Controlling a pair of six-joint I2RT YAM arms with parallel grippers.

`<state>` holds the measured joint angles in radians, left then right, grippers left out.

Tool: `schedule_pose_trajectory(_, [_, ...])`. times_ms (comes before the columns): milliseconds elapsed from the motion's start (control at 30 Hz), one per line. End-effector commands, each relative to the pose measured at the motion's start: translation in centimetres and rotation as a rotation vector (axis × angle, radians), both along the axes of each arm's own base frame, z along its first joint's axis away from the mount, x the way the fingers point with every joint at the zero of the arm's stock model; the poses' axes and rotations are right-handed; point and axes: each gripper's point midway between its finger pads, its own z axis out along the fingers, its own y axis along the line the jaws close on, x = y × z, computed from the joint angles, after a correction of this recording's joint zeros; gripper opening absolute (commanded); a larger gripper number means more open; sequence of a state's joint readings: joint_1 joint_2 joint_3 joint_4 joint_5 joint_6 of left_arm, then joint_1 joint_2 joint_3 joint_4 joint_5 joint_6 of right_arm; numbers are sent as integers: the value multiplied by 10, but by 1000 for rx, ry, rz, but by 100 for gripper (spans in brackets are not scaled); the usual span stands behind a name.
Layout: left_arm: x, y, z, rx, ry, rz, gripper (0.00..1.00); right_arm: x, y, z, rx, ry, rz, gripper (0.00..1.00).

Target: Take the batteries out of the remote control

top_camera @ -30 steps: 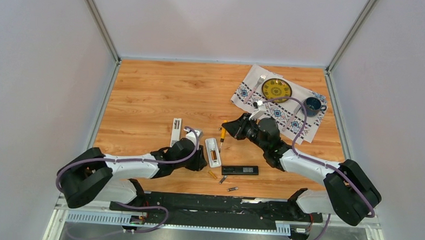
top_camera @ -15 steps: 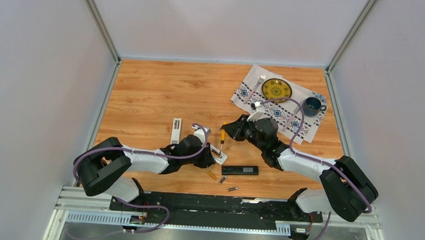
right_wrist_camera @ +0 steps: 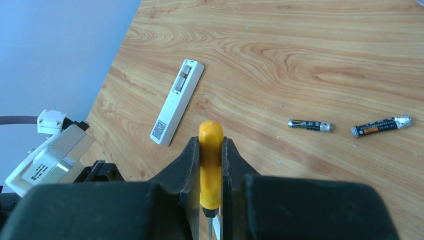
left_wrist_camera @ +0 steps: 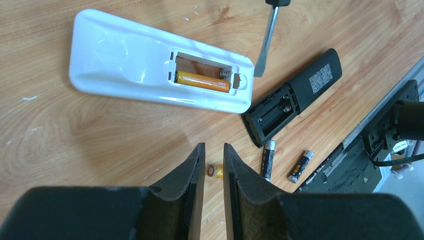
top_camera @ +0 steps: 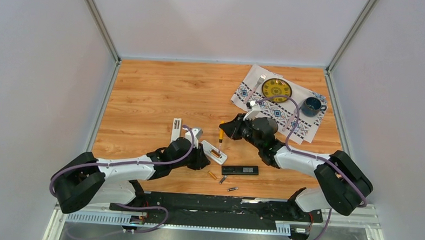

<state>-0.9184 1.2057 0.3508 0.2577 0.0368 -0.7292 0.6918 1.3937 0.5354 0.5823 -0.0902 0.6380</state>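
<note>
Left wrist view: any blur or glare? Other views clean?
Left wrist: white remote sharp, mild sheen on its shell; left claw dark, soft near the lens. Right wrist: table grain crisp, right claw, gripping the screwdriver, shadowed. Top external: even light, batteries tiny.

The left arm and right arm are showing white shells between bulky black joints, purple cables are looping along them, and the left claw and right claw are ending in matte black wedge fingers.

Glossy white plastic remote control, matt black plastic remote control and a metal-bladed screwdriver on a smooth wood-grain table.
</note>
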Motion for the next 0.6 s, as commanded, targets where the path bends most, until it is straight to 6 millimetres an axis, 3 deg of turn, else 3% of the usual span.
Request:
schedule_pose_trajectory(0, [-1,8,2,24,11,26,27,16,13,28,12,-91,-6,0])
schedule_pose_trajectory(233, [-1,2,-1,7,27,12,25,23,21,9,-42,-39,-36,0])
schedule_pose_trajectory(567, [-2,-6,-7,6,55,-5,24,30,18,-10,-101,-16,-96,0])
